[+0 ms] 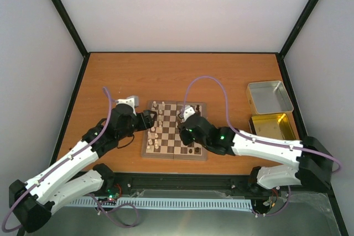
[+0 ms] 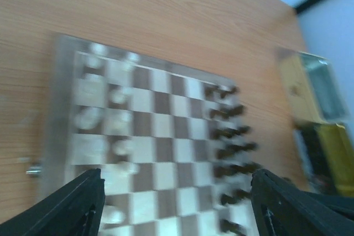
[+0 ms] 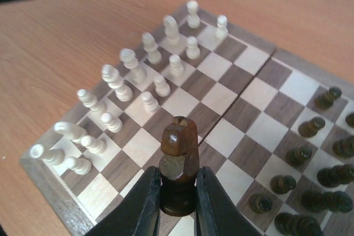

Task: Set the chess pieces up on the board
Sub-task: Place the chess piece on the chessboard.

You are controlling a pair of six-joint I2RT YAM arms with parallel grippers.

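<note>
The small wooden chessboard lies mid-table; it also shows in the left wrist view and the right wrist view. My right gripper is shut on a dark brown knight and holds it above the board's middle; in the top view the gripper hangs over the board's right half. Dark brown chessmen stand on the right squares, and also show blurred in the left wrist view. Cream-white chessmen fill the left rows. My left gripper is open and empty at the board's left edge.
Two metal trays stand at the right: a silver one behind and a gold one in front. The black table frame and arm bases run along the near edge. Grey walls enclose the table.
</note>
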